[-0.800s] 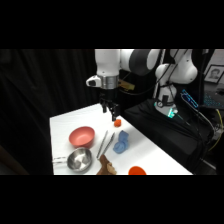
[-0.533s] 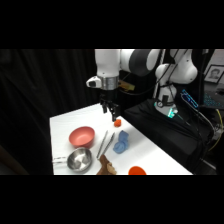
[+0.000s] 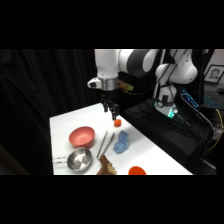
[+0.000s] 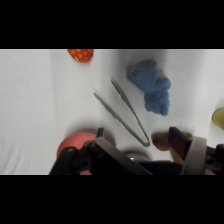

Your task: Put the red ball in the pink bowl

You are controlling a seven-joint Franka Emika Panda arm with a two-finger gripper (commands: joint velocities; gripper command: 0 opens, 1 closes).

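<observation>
Claw (image 3: pixel 112 113) hangs from the white arm over the far part of the white worktop (image 3: pixel 150 150), with nothing visibly held. From the side view its two dark fingers appear slightly parted, but the wrist view shows both standing wide open at the bottom edge.

Just beside the claw, a little below and toward the arm's base, sits the red ball (image 3: pixel 117 122), small, orange-red and resting on the worktop. In the wrist view it lies at the very top edge, partly cut off. The pink bowl (image 3: pixel 81 135) is well apart from the claw, on the nearer side of the worktop, with a shiny metal bowl (image 3: pixel 79 159) just in front of it.

Between the claw and the bowls lie metal tongs (image 4: pixel 122 112), stretched out diagonally, and a blue plush toy just beside them. A brown lump (image 3: pixel 106 167) sits by the tongs' nearer end, and a larger orange round object (image 3: pixel 137 171) is cut off at the bottom edge.

Judging from this, the grasp is not yet made, and the ball is the weak point. It is tiny and round, so fingers descending off-centre would likely nudge it and send it rolling, possibly off the worktop's edge just beyond. On the carry, a low path could snag the tongs or toy. A release over the metal bowl, which sits touching or nearly touching the pink one, would put the ball in the wrong dish.
</observation>
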